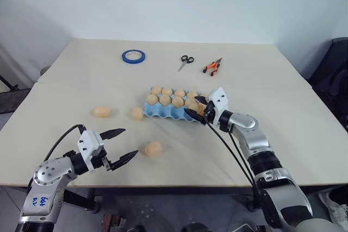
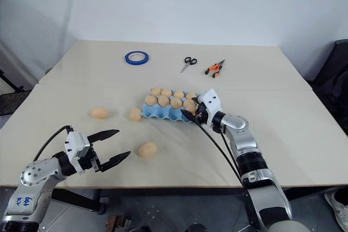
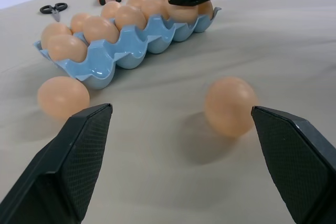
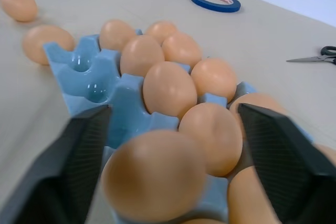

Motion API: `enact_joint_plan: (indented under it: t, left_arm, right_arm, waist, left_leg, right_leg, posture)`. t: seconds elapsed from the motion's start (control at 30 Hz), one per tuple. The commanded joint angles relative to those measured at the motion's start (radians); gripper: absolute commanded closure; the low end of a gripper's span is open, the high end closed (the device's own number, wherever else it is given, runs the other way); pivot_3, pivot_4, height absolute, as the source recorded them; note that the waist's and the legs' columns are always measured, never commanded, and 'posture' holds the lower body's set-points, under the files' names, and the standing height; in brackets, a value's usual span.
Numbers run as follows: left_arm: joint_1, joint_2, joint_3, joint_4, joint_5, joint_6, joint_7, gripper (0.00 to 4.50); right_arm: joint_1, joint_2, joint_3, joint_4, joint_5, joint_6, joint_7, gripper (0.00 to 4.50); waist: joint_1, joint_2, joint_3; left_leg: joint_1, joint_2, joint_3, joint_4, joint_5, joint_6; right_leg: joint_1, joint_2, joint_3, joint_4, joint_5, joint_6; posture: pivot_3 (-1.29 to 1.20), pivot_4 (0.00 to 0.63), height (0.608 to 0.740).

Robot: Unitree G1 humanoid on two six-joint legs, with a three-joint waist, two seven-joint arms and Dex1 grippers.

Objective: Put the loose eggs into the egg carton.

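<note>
The left gripper (image 1: pixel 118 145) hung low at the near left, its arm bent in from the side, pointing level toward the right with jaws spread wide and empty. The right arm reached forward and leftward, forearm stretched out, wrist level. The right gripper (image 1: pixel 197 111) pointed left with its jaws parted, nothing clamped between them.

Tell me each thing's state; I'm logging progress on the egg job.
Egg carton: lidless, mostly filled, empty cups at its left end.
Loose eggs: three on the table.
Left gripper: open, empty.
Right gripper: open over the carton.
Scissors: closed.
</note>
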Motion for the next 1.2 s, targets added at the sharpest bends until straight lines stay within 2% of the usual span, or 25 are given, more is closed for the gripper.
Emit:
enact_joint_plan:
  t: [0.03, 0.17, 0.33, 0.37, 0.43, 0.5, 0.67, 0.9, 1.07, 1.2]
  left_arm:
    - [0.012, -0.002, 0.035, -0.042, -0.027, 0.003, 0.010, 0.00]
    - [0.010, -0.001, 0.046, -0.030, -0.030, 0.012, 0.013, 0.00]
    - [0.011, 0.014, 0.074, 0.015, -0.012, -0.004, 0.011, 0.00]
    - [0.013, 0.018, 0.087, 0.029, -0.013, -0.018, 0.004, 0.00]
    - [0.025, 0.042, 0.110, 0.058, -0.018, -0.027, -0.027, 0.00]
    - [0.033, 0.062, 0.124, 0.080, -0.023, -0.029, -0.052, 0.00]
    - [0.045, 0.087, 0.154, 0.137, -0.013, -0.059, -0.076, 0.00]
    - [0.089, 0.106, 0.140, 0.066, -0.044, 0.002, -0.126, 0.00]
    - [0.078, 0.076, 0.048, -0.032, -0.043, 0.065, -0.125, 0.00]
    - [-0.014, 0.012, -0.057, -0.020, 0.002, 0.079, -0.087, 0.00]
  right_arm:
    - [0.038, -0.018, -0.032, -0.143, 0.071, 0.007, 0.074, 0.04]
    - [0.112, -0.069, -0.049, -0.247, 0.108, 0.040, 0.126, 0.04]
    - [0.274, -0.180, -0.112, -0.413, 0.218, 0.048, 0.262, 0.04]
    - [0.336, -0.224, -0.125, -0.469, 0.266, 0.100, 0.317, 0.04]
    - [0.493, -0.311, -0.154, -0.542, 0.267, 0.045, 0.403, 0.04]
    - [0.587, -0.354, -0.172, -0.575, 0.259, 0.017, 0.419, 0.04]
    - [0.712, -0.363, -0.219, -0.618, 0.302, 0.031, 0.403, 0.04]
    - [0.735, -0.322, -0.218, -0.679, 0.295, -0.015, 0.353, 0.04]
    - [0.706, -0.322, -0.196, -0.724, 0.312, -0.001, 0.362, 0.04]
    - [0.683, -0.333, -0.182, -0.726, 0.311, 0.015, 0.375, 0.04]
  waist:
    - [0.000, 0.000, 0.000]
    - [0.002, 0.000, 0.000]
    - [0.014, 0.000, 0.000]
    - [0.014, 0.000, 0.000]
    - [0.022, 0.000, 0.000]
    - [0.030, 0.000, 0.000]
    - [0.019, 0.000, 0.000]
    - [0.022, 0.000, 0.000]
    - [0.031, 0.000, 0.000]
    - [0.044, 0.000, 0.000]
  left_leg:
    - [0.000, 0.000, 0.000, 0.000, 0.000, 0.000]
    - [0.000, 0.000, -0.001, 0.000, 0.000, 0.000]
    - [0.000, -0.001, -0.002, 0.000, 0.000, 0.000]
    - [0.000, -0.001, -0.002, 0.000, 0.000, 0.000]
    - [0.000, -0.001, -0.002, -0.002, -0.001, 0.000]
    - [0.000, -0.001, -0.004, -0.005, -0.001, 0.000]
    - [0.001, -0.001, -0.003, -0.006, -0.001, 0.000]
    - [0.001, -0.001, -0.005, -0.005, -0.004, -0.005]
    - [0.001, -0.001, -0.005, -0.005, -0.004, -0.005]
    - [0.001, -0.002, -0.007, -0.004, -0.001, 0.000]
  right_leg:
    - [0.000, 0.000, 0.000, 0.000, 0.000, 0.000]
    - [0.000, 0.000, 0.000, 0.000, 0.000, 0.000]
    - [0.002, -0.001, 0.000, -0.003, 0.000, 0.000]
    - [0.002, -0.001, 0.000, -0.003, 0.000, 0.000]
    - [0.002, -0.001, 0.001, -0.004, 0.000, 0.000]
    - [0.004, -0.001, -0.001, -0.009, 0.000, -0.001]
    - [0.003, -0.001, 0.001, -0.009, 0.000, -0.001]
    - [0.004, -0.002, -0.001, -0.009, 0.000, -0.002]
    - [0.005, -0.002, -0.001, -0.009, 0.000, -0.002]
    - [0.006, -0.002, -0.002, -0.009, 0.000, -0.002]
  posture:
    - [0.00, 0.150, 0.740]
    - [0.00, 0.150, 0.740]
    - [0.00, 0.150, 0.740]
    - [0.00, 0.150, 0.740]
    - [0.00, 0.150, 0.740]
    - [0.00, 0.150, 0.740]
    - [0.00, 0.150, 0.740]
    - [0.00, 0.150, 0.740]
    - [0.00, 0.150, 0.740]
    - [0.00, 0.150, 0.740]
